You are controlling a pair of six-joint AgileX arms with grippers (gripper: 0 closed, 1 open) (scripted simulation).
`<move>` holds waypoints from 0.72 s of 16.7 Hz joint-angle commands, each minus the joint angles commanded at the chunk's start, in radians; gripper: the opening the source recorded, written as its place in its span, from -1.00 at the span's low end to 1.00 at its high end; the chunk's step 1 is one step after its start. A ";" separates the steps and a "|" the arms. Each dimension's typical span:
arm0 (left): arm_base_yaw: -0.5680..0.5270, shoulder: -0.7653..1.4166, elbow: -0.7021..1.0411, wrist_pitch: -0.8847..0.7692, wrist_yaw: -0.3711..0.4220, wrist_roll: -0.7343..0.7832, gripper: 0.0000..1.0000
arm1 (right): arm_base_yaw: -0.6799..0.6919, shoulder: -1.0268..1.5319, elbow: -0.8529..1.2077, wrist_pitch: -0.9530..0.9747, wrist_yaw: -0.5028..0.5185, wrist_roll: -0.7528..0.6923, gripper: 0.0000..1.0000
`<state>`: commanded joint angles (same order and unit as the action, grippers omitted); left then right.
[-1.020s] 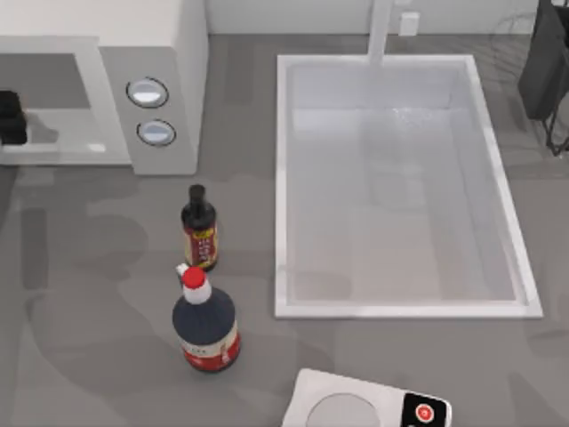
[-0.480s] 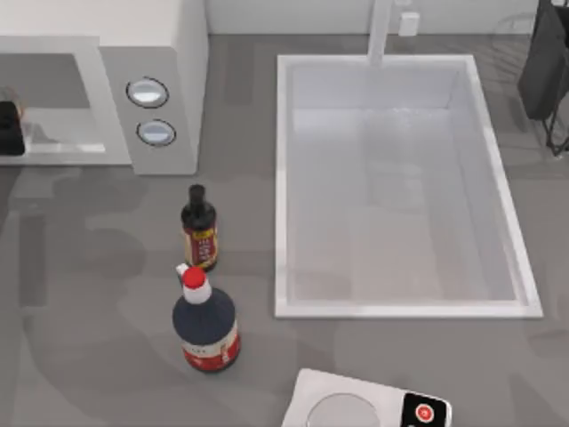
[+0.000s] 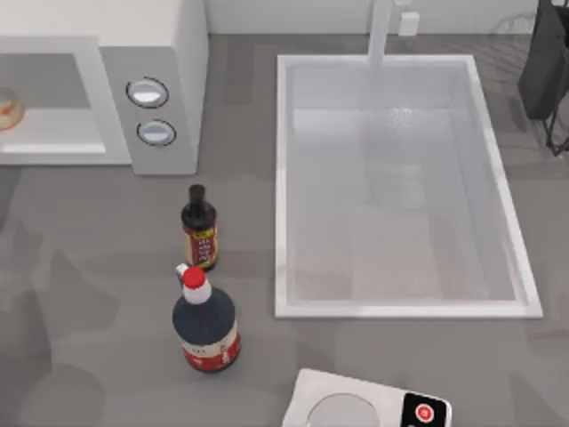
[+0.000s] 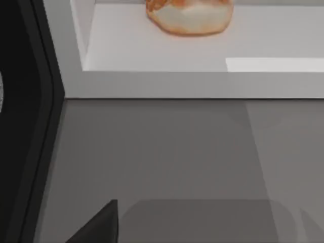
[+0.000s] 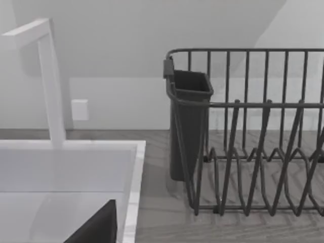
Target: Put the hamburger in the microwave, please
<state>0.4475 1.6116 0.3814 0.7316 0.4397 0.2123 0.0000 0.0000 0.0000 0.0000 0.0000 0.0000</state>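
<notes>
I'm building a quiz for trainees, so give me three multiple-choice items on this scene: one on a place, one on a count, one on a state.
1. Where is the hamburger?
A. In the sink
B. Inside the microwave
C. Beside the bottles

2. How many round knobs are on the microwave's panel?
A. One
B. Two
C. Four

3. The sink basin is:
A. Holding no dishes
B. Holding a bottle
C. Covered

Answers: 1 B, it sits on the white floor of the microwave's cavity; 2 B, two silvery knobs stacked; 3 A, only bare white walls show.
</notes>
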 joint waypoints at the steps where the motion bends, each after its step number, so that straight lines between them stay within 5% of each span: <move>1: 0.022 -0.050 -0.054 0.009 0.018 0.009 1.00 | 0.000 0.000 0.000 0.000 0.000 0.000 1.00; 12: 0.070 -0.183 -0.146 -0.003 0.063 0.032 1.00 | 0.000 0.000 0.000 0.000 0.000 0.000 1.00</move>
<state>0.5172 1.4285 0.2356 0.7283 0.5025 0.2439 0.0000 0.0000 0.0000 0.0000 0.0000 0.0000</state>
